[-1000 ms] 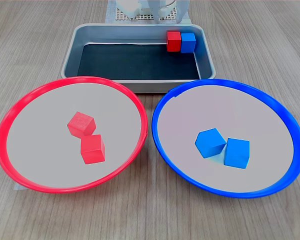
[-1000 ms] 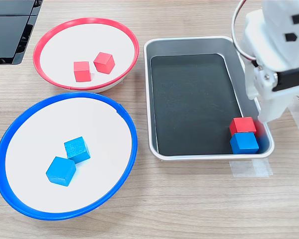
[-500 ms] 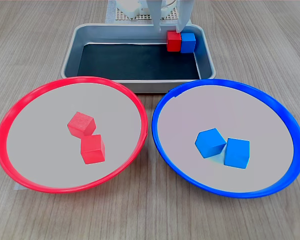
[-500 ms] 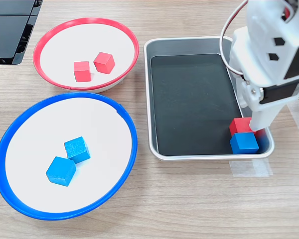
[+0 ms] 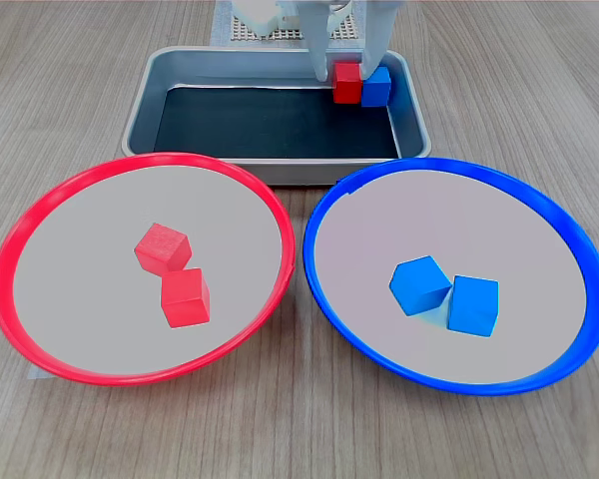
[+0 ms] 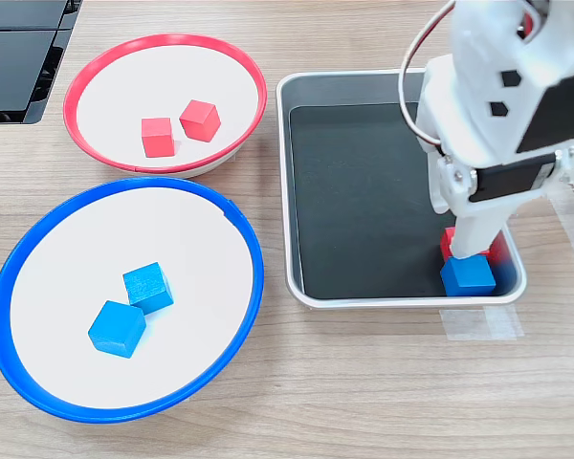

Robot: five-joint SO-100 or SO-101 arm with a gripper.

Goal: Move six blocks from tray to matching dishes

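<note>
From my remote station I see the white plastic gripper (image 5: 347, 62) lowered into the far corner of the rectangular silver metal tray with a black floor (image 5: 140, 110), its fingers straddling the small red cube (image 5: 347, 84), which touches the small blue cube (image 5: 376, 87); whether the fingers press the red cube I cannot tell. In the second exterior view the gripper (image 6: 471, 244) covers most of that red cube (image 6: 448, 243), with the blue cube (image 6: 468, 275) just below it. The red-rimmed round dish (image 5: 20, 230) holds two red cubes (image 5: 163, 247) (image 5: 186, 297), and the blue-rimmed round dish (image 5: 569, 239) holds two blue cubes (image 5: 419, 284) (image 5: 473, 304), all on the wooden tabletop (image 5: 70, 60).
</note>
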